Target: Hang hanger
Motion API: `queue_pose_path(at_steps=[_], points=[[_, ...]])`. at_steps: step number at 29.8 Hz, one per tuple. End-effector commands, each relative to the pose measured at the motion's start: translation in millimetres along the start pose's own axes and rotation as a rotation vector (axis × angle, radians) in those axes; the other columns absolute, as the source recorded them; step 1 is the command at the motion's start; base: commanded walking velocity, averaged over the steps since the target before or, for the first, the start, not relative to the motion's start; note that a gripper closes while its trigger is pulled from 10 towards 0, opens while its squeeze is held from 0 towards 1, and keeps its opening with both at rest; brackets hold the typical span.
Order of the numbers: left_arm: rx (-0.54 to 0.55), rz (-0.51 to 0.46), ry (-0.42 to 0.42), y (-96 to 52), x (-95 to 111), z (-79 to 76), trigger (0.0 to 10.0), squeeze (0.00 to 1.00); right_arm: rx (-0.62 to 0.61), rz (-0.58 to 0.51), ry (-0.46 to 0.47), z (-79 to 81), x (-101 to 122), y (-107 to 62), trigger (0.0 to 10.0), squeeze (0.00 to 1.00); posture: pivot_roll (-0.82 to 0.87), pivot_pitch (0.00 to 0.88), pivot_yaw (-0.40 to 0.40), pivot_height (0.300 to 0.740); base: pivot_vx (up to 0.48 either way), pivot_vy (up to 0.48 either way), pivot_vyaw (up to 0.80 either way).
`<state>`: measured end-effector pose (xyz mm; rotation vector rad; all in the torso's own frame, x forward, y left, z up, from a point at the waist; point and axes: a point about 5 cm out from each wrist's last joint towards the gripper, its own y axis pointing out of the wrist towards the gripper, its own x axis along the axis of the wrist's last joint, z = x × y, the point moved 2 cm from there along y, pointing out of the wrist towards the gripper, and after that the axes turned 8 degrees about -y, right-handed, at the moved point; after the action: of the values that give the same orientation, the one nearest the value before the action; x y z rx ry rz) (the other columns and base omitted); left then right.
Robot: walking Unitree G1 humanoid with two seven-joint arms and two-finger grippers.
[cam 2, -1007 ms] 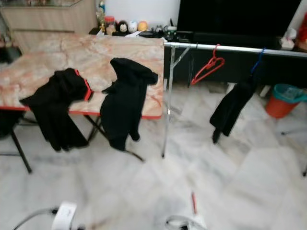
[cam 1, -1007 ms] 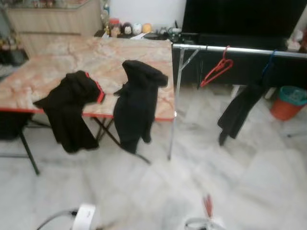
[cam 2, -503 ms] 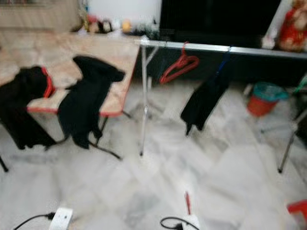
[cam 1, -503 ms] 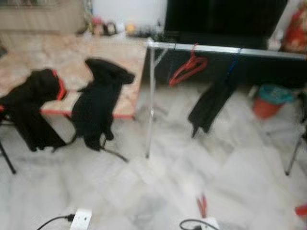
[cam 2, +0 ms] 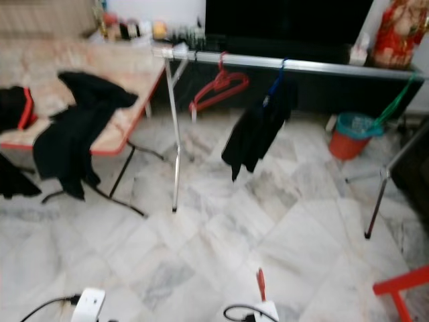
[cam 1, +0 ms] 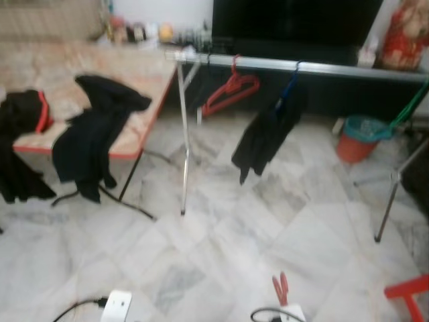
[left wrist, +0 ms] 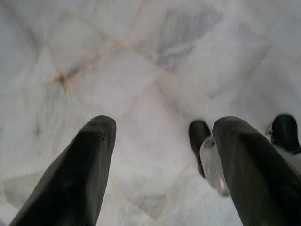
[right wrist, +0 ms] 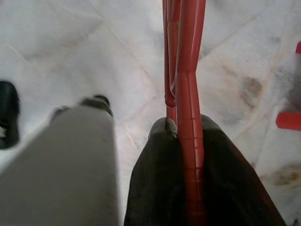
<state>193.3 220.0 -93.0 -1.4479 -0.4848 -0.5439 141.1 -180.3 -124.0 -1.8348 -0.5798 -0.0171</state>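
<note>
right pincer (right wrist: 181, 141) pinching red hanger (right wrist: 183, 70), left pincer (left wrist: 160, 165) spread, orange bucket (cam 1: 353, 138)

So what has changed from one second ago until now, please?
The whole view has swung toward the robot's right, so the camera moved, not the things. The rail now sits in the middle, and an orange bucket and a red stool show. Unchanged: the right gripper stays shut on its red hanger; the left gripper stays open and idle; the black garments lie as before.

Marble floor (cam 1: 221, 248); folding table (cam 1: 144, 80) carries two black garments (cam 1: 90, 134).
</note>
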Motion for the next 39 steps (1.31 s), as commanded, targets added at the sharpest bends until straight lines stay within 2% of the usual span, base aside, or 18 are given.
queue_pose_path(at_steps=[1,5,7,9,11,12,13,16,18,19,20,21,23,25,28,32,34,39], points=[[-0.01,-0.011,0.036,-0.6,2,2.6,10.0,0.0,-0.001,-0.03,-0.02,-0.2,6,0.1,10.0,0.0,0.04,0.0,-0.007,0.74,0.0,0.0,0.0],[-0.038,-0.043,0.073,0.1,10,1.6,10.0,0.0,0.0,-0.063,-0.076,-1.5,11,0.2,10.0,0.0,0.04,0.0,-0.009,0.74,0.0,0.0,0.0],[-0.074,-0.1,0.15,0.7,24,0.7,10.0,0.0,0.031,-0.102,-0.138,-0.9,16,0.3,10.0,0.0,0.03,0.0,-0.012,0.74,0.0,0.0,0.0],[-0.118,-0.153,0.175,0.7,38,-1.2,10.0,0.0,0.08,-0.139,-0.197,1.5,21,-0.1,10.0,0.0,0.03,0.0,-0.014,0.74,0.0,0.0,0.0],[-0.178,-0.221,0.239,-0.3,57,-4.7,10.0,0.0,0.144,-0.19,-0.299,5.1,27,-1.0,10.0,0.0,0.03,0.0,-0.016,0.74,0.0,0.0,0.0],[-0.226,-0.275,0.316,-2.4,71,-8.4,10.0,0.0,0.199,-0.22,-0.406,9.2,32,-2.1,10.0,0.0,0.03,0.0,-0.019,0.74,0.0,0.0,0.0],[-0.226,-0.275,0.316,-2.4,71,-8.4,10.0,0.0,0.199,-0.22,-0.406,9.2,32,-2.1,10.0,0.0,0.03,0.0,-0.019,0.74,0.0,0.0,0.0],[-0.356,-0.344,0.476,-8.5,89,-20.4,10.0,0.0,0.281,-0.264,-0.559,16.0,38,-4.5,10.0,0.0,0.03,0.0,-0.02,0.74,0.0,0.0,0.0],[-0.409,-0.365,0.517,-11.7,95,-24.6,10.0,0.0,0.288,-0.274,-0.623,17.1,39,-4.9,10.0,0.0,0.03,0.0,-0.02,0.74,0.0,0.0,0.0],[-0.453,-0.372,0.534,-14.3,99,-26.8,10.0,0.0,0.298,-0.351,-0.643,-14.0,80,-5.8,10.0,0.0,0.03,0.0,-0.022,0.74,0.0,0.0,0.0],[-0.453,-0.372,0.534,-14.3,99,-26.8,10.0,0.0,0.298,-0.351,-0.643,-14.0,80,-5.8,10.0,0.0,0.03,0.0,-0.022,0.74,0.0,0.0,0.0],[-0.519,-0.385,0.57,-19.2,106,-29.5,10.0,0.0,0.315,-0.46,-0.695,-55.2,134,-18.5,10.0,0.0,0.03,0.0,-0.022,0.74,0.0,0.0,0.0],[-0.539,-0.389,0.585,-21.0,108,-30.1,10.0,0.0,0.32,-0.487,-0.716,-64.6,146,-23.4,10.0,0.0,0.03,0.0,-0.022,0.74,0.0,0.0,0.0],[-0.664,-0.418,0.66,-35.0,121,-34.7,10.0,0.0,0.349,-0.545,-0.754,-81.9,162,-34.0,10.0,0.0,0.03,0.0,-0.023,0.74,0.0,0.0,0.0],[-0.771,-0.412,0.729,-47.4,126,-40.6,10.0,0.0,0.357,-0.598,-0.78,-93.7,176,-43.3,10.0,0.0,0.03,0.0,-0.023,0.74,0.0,0.0,0.0],[-0.83,-0.422,0.74,-56.5,135,-46.5,10.0,0.0,0.461,-0.643,-0.756,-93.2,183,-52.4,10.0,0.0,0.03,0.0,-0.026,0.74,0.0,0.0,0.0],[-0.869,-0.44,0.752,-63.6,144,-51.7,10.0,0.0,0.547,-0.644,-0.793,-91.8,183,-57.5,10.0,0.0,0.04,0.0,-0.028,0.74,0.0,0.0,0.0],[-0.928,-0.462,0.755,-78.8,156,-60.4,10.0,0.0,0.613,-0.617,-0.893,-92.7,176,-60.5,10.0,0.0,0.04,0.0,-0.038,0.74,0.0,0.0,0.0]])
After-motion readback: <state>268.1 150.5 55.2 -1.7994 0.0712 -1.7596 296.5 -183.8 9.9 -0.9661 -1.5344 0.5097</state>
